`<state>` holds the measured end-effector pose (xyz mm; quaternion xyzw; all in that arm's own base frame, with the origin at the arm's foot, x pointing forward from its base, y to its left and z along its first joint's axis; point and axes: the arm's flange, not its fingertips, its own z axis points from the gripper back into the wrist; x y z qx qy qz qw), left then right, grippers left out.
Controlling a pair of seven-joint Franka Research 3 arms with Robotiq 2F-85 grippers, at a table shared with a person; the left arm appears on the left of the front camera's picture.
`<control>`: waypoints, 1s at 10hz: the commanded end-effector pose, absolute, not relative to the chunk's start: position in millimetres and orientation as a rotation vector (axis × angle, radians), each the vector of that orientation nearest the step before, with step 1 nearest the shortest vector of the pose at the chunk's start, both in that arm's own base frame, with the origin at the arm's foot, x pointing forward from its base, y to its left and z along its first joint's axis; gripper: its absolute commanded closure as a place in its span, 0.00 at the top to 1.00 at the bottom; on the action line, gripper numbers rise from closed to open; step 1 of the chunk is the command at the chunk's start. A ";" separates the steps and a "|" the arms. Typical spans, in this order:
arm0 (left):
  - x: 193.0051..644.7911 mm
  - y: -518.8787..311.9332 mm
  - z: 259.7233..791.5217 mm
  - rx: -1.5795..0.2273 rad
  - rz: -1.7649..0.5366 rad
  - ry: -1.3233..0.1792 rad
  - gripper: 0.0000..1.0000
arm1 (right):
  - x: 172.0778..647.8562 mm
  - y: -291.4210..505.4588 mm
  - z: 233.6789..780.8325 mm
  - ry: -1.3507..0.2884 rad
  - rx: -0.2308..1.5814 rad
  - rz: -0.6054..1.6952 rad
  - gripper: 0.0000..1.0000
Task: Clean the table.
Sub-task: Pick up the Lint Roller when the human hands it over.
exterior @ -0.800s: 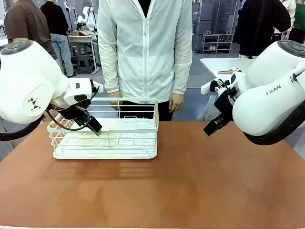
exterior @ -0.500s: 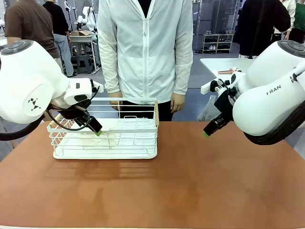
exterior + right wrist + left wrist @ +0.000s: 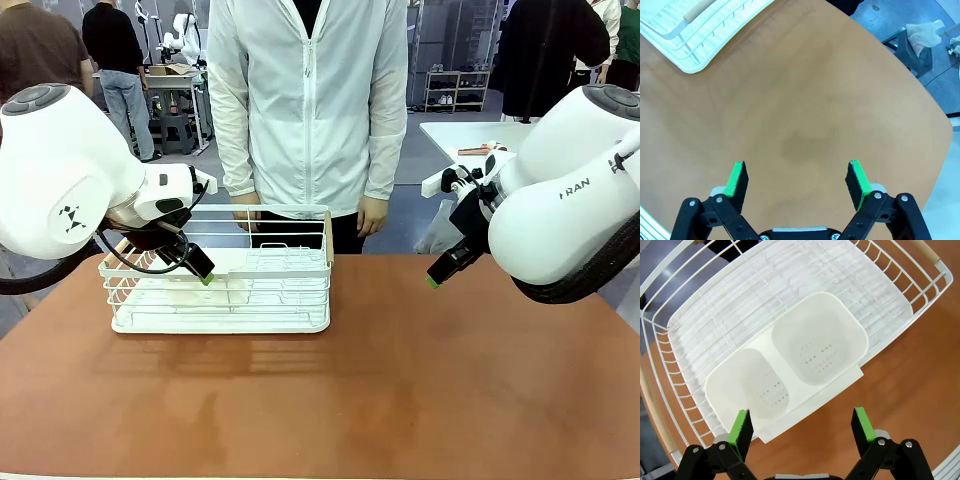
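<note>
The only readable print is "FRAN" in dark letters on the white shell of the right arm, at three o'clock in the front view, while the left arm, at nine o'clock, bears just a wordless dark emblem.

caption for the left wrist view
Open left pincer over a white two-cup holder at the edge of the wire basket

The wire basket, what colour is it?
White. The wire basket shows best in the left wrist view.
</note>
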<state>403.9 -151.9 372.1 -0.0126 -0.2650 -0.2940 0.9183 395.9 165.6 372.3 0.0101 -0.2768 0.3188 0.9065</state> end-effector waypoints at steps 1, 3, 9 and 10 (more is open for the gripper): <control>404.0 -151.6 372.1 -0.026 -0.604 -0.545 1.00 | 395.6 166.3 372.2 -0.571 0.022 0.658 1.00; 403.9 -151.9 372.1 -0.026 -0.605 -0.545 1.00 | 398.4 160.6 385.3 -0.533 0.102 0.624 1.00; 419.0 -52.1 472.1 -0.865 -0.259 -0.328 1.00 | 425.3 41.7 464.9 -0.260 0.895 0.288 1.00; 418.3 -23.2 477.5 -0.957 -0.197 -0.344 1.00 | 424.1 17.2 466.3 -0.222 0.999 0.237 1.00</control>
